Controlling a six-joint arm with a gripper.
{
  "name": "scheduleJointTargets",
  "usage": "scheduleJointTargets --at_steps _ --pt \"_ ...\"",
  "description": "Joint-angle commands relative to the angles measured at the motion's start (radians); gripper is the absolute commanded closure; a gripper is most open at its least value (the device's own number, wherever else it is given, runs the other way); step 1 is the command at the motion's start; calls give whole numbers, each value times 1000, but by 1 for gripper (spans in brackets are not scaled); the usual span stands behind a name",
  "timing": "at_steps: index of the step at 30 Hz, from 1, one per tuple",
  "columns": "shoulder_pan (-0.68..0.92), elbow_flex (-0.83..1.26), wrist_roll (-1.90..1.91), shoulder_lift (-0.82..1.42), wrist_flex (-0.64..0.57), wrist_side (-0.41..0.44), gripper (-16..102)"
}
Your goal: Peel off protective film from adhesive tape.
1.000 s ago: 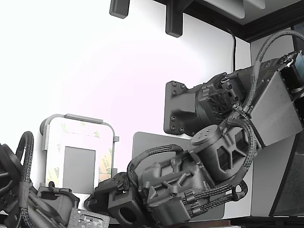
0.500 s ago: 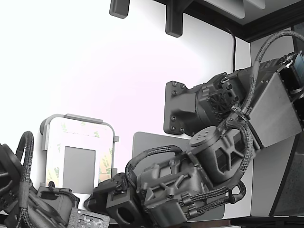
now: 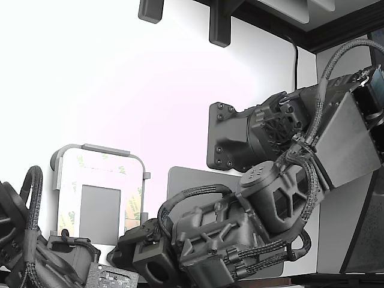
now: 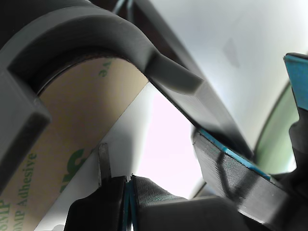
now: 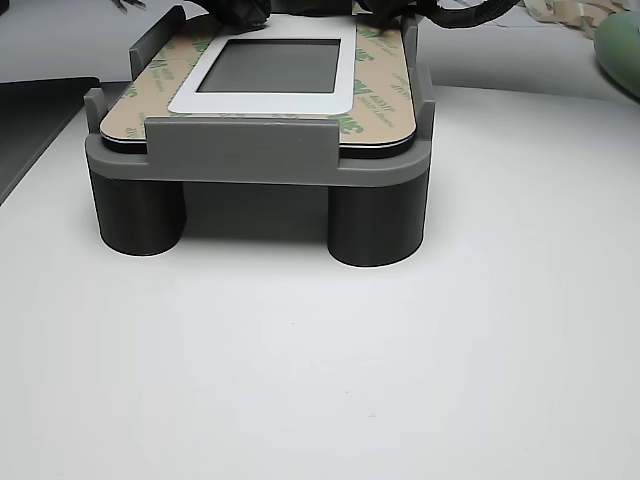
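Observation:
The white plate [image 3: 90, 177] with a grey centre sits in a grey plastic frame [image 3: 99, 148] at the exterior view's lower left. The adhesive tape edging it is faced by the tan protective film [image 3: 137, 204] with green logos. My gripper [image 3: 133, 233] is low at the plate's near right corner. In the wrist view the film [image 4: 82, 110] lies flat under the frame's corner [image 4: 96, 33]. My gripper [image 4: 129, 186] is shut, blue pads together at the film's inner edge; no film shows between them. In the other view the film [image 5: 378, 95] looks flat on the sides that show, with my gripper [image 5: 245, 12] at the far edge.
A second arm [image 3: 36, 258] sits at the exterior view's bottom left, beside the frame. A large dark grey mat [image 3: 180, 180] lies right of the frame, partly under my arm. The frame stands on two dark round legs [image 5: 375, 225]. Loose tan strips [image 5: 560, 15] lie at the other view's far right.
My arm's wrist section has shifted slightly down and toward the exterior view's left. The plate, the frame and the film have not visibly moved.

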Motion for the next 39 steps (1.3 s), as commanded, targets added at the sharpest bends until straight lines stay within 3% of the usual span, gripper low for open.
scheduleJointTargets --at_steps 1,39 --pt "-8 -28 2 14 -2 -2 96" --pt "-2 -75 -32 15 54 3 96"
